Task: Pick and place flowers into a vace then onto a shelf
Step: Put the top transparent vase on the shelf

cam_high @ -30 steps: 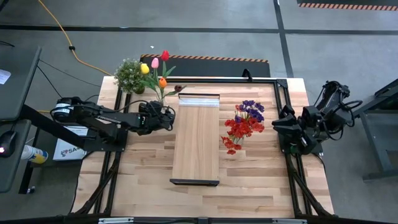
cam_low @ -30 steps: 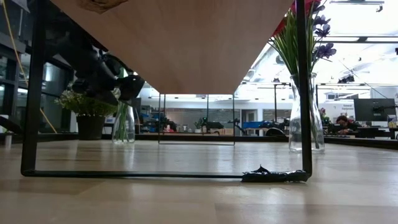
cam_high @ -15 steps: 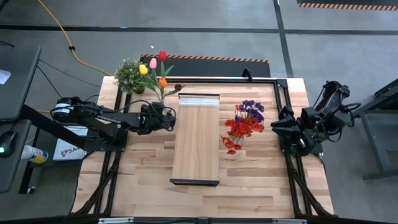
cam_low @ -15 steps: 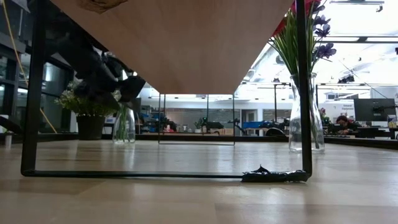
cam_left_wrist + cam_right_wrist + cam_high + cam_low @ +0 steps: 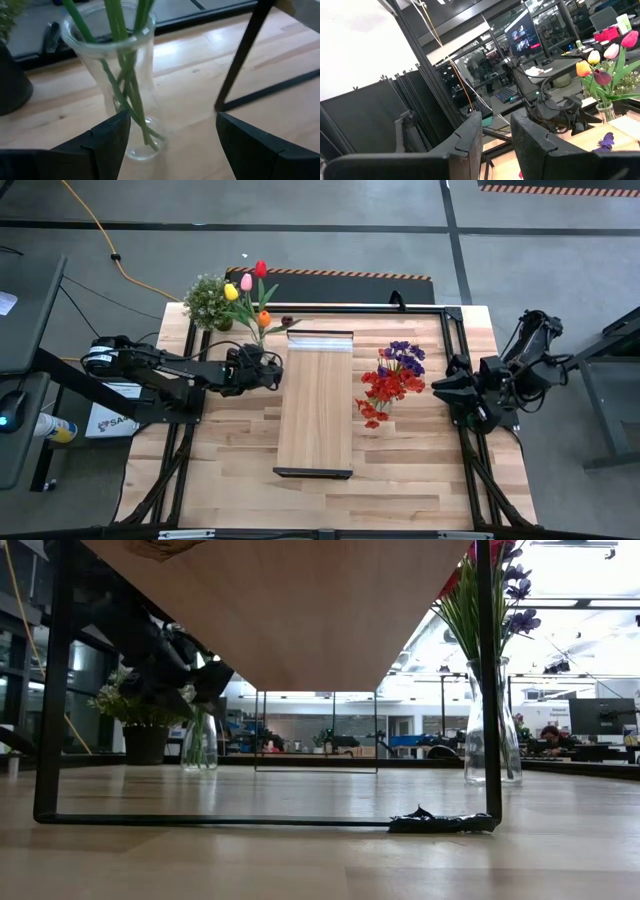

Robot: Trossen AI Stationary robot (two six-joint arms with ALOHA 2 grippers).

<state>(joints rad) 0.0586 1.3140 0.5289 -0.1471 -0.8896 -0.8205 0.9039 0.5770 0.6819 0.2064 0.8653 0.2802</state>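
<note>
A clear glass vase (image 5: 117,75) holds green-stemmed tulips (image 5: 252,292) near the table's far left; it stands on its base (image 5: 198,745). My left gripper (image 5: 268,366) is open at this vase, near its upper part, one finger (image 5: 107,142) close beside the glass and the other (image 5: 252,147) well apart. A second vase (image 5: 492,725) holds the red sprays and the purple cluster (image 5: 392,380), to the right of the light wood shelf (image 5: 315,400). My right gripper (image 5: 442,387) hovers mostly closed near the table's right edge, apart from that vase. My left gripper has one finger (image 5: 120,132) close beside the upper part of the vase (image 5: 136,130), coming slanted downward from the table's near left. I cannot tell whether it touches the glass. The vase stands upright on the table.
A bushy potted plant (image 5: 209,302) stands at the far left corner, just behind the tulip vase. The shelf sits raised on a black metal frame (image 5: 55,690), and one of its legs (image 5: 245,55) is close to my left gripper. Bare tabletop (image 5: 230,460) lies near the front.
The tulip heads have swung a little toward the table's left while my left gripper stayed near the vase's upper part. My right gripper has crept slightly in from the right edge, toward the vase with the red sprays.
</note>
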